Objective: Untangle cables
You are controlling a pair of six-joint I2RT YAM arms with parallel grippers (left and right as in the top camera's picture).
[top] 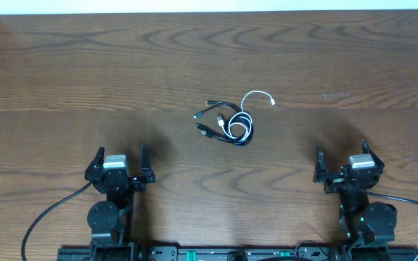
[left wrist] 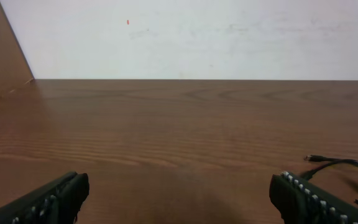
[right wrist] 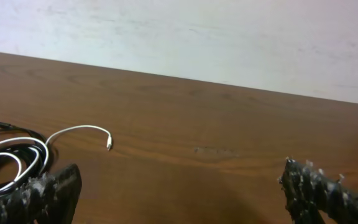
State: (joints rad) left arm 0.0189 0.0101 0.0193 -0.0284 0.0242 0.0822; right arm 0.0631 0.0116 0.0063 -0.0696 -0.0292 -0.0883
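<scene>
The cables [top: 231,122] lie in one small tangle near the middle of the table: thin black cords coiled with a white one whose plug end [top: 272,101] loops out to the right. In the right wrist view the tangle [right wrist: 11,158] shows at far left, its white end [right wrist: 109,144] trailing right. In the left wrist view black cord ends and a white plug show at the right edge. My left gripper [top: 120,161] stands open near the front left, my right gripper [top: 341,158] open near the front right. Both are empty and well short of the tangle.
Bare wooden table [top: 85,65] stretches all around the tangle. A white wall [left wrist: 197,37] runs along the table's far edge. Thick black arm cables [top: 46,217] trail from each base at the front edge.
</scene>
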